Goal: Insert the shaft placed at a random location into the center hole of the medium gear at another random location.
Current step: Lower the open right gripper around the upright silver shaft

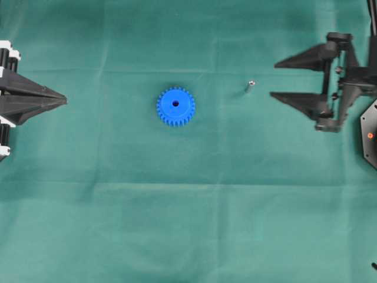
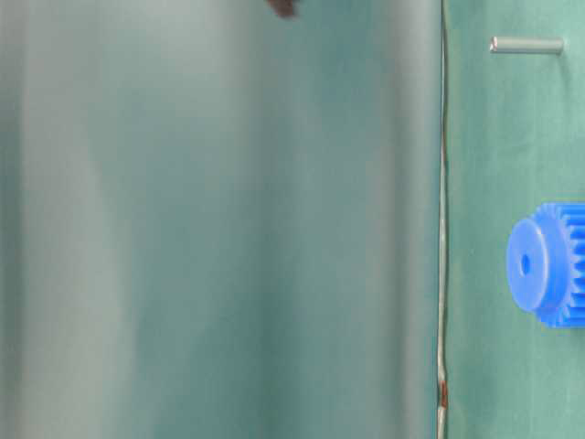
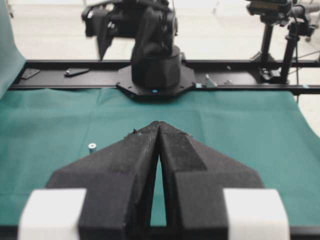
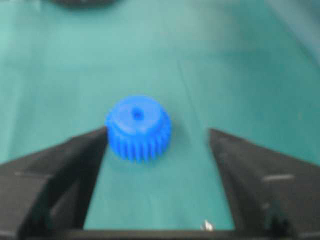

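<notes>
Step in hand: early going, I'd say the approach to the pick; nothing is held yet.
Right gripper (image 1: 272,79): at the 3 o'clock edge of the overhead view, fingers spread wide and empty, tips pointing towards the middle.
Left gripper (image 1: 65,101): parked at 9 o'clock, fingers pressed together on nothing (its own wrist camera shows only a sliver of a slit between them).
Shaft (image 1: 250,86): standing upright on the green cloth (image 1: 188,206), well apart from the gear at about its 2 o'clock, near the right fingertips but untouched.
Medium gear (image 1: 175,107): flat on the cloth near the centre, center hole (image 1: 175,104) facing up and unobstructed.
Next move: my read is that the right arm must bring its open fingers either side of the pin, then close; a thin pin will want a well-centred pinch.
Table-level view: shows the shaft (image 2: 526,44) side-on and the gear's raised hub, which the overhead view flattens.
Right wrist view: blurred; gear (image 4: 138,128) framed between the fingers, a pale glint at 6 o'clock may be the shaft.
</notes>
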Motion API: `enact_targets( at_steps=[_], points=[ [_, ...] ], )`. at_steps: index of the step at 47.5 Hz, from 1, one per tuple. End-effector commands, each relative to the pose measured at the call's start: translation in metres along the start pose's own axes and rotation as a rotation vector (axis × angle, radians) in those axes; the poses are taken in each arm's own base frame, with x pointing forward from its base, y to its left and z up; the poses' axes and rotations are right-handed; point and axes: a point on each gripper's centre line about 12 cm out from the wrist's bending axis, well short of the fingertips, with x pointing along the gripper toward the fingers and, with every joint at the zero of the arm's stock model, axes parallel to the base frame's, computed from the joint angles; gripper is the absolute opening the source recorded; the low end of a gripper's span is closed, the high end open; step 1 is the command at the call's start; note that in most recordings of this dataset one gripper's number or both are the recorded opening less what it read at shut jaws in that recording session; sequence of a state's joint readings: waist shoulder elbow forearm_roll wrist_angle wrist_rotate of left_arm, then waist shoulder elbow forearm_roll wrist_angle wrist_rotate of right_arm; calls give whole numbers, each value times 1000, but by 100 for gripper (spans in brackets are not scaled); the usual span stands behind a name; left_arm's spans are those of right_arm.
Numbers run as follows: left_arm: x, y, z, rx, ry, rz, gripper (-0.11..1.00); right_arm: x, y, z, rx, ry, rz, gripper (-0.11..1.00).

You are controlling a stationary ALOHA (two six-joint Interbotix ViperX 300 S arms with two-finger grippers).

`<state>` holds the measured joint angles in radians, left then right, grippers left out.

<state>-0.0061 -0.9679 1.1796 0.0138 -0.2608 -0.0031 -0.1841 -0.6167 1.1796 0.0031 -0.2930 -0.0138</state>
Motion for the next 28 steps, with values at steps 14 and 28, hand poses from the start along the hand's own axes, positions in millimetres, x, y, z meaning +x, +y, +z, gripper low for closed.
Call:
enact_targets(
  at_steps=[14,28],
  points=[
    [4,0,8,1,-14,-1,0,40,-20,-41,26,125,-71,85],
    [4,0,5,1,-2,-2,0,59,-30,-68,40,180,-101,85]
  ],
)
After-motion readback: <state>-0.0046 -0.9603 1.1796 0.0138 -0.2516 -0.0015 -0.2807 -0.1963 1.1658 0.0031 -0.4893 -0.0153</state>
